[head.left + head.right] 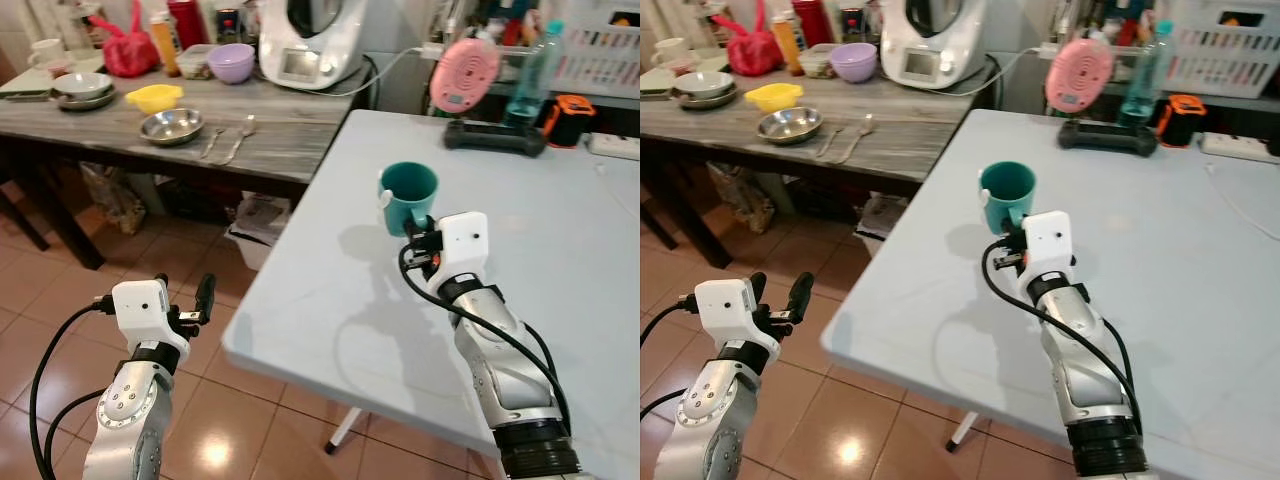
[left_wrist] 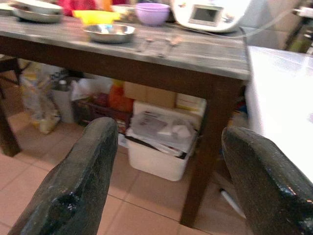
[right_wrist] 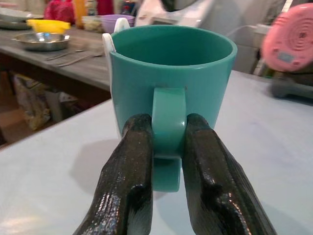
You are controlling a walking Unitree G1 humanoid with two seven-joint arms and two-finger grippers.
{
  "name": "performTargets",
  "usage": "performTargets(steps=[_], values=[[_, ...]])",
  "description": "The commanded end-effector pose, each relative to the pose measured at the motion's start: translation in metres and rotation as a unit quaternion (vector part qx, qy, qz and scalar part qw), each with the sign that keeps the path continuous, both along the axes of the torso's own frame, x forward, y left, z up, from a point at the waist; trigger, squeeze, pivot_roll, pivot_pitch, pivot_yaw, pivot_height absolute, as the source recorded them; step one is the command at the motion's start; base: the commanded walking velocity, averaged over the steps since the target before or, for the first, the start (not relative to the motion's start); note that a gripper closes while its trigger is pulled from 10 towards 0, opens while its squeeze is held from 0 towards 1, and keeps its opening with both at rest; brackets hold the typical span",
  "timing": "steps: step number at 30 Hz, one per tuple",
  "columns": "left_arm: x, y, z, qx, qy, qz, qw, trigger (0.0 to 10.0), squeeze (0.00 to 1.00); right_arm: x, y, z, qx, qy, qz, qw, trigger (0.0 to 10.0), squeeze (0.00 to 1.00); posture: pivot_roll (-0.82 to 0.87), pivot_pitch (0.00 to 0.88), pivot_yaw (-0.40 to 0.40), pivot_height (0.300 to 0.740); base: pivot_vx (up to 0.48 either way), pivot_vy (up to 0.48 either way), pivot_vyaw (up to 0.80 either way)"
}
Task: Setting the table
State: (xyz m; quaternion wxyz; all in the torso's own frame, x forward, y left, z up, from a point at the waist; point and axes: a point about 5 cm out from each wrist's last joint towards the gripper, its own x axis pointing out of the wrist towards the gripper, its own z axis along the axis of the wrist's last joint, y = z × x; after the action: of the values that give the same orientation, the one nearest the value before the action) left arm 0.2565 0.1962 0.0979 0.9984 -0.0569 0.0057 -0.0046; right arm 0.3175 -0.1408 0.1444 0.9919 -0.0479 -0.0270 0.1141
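- Left eye view: we see the right gripper [image 1: 418,232] pinching the handle of the green mug [image 1: 409,197], held over the pale table [image 1: 330,300], toward 12 o'clock from the wrist. Grip is on the handle alone, so we judge the mug could swing or tip if the arm moves fast. No writing readable on the mug.
- Right eye view: same scene; the left gripper [image 1: 779,293] hangs over the tile floor [image 1: 840,420] at 8 o'clock of the frame, fingers spread, holding nothing. The wooden table [image 1: 910,130] at 10 o'clock carries a steel bowl [image 1: 789,124], a yellow dish [image 1: 773,96], and cutlery [image 1: 845,136]. The white kitchen machine [image 1: 935,40] has a screen; we cannot read a brand.
- Left wrist view: both fingers [image 2: 73,181] wide apart, wooden table ahead; if this arm reaches low it could hit the table edge. Labels on boxes underneath are too blurred.
- Right wrist view: fingers [image 3: 129,181] pressed on both sides of the mug handle; the mug looks upright. A narrow pinch, so slipping is our main worry. No text seen.
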Motion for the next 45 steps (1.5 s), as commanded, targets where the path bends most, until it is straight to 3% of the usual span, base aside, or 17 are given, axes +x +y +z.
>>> performTargets(steps=[1, 45], values=[[-0.001, 0.003, -0.002, 0.003, 0.004, 0.003, 1.000, 10.0, 0.00, 0.000, 0.003, 0.009, 0.005, -0.017, 0.004, 1.000, 10.0, 0.00, -0.09, 0.042, 0.058, 0.740, 0.000, 0.480, 0.00], [0.012, -0.006, 0.009, 0.021, -0.030, -0.006, 0.999, 10.0, 0.00, 0.006, 0.003, 0.014, -0.006, -0.036, -0.022, 0.999, 10.0, 0.00, -0.08, 0.019, 0.067, 0.740, 0.000, 0.469, 0.00]])
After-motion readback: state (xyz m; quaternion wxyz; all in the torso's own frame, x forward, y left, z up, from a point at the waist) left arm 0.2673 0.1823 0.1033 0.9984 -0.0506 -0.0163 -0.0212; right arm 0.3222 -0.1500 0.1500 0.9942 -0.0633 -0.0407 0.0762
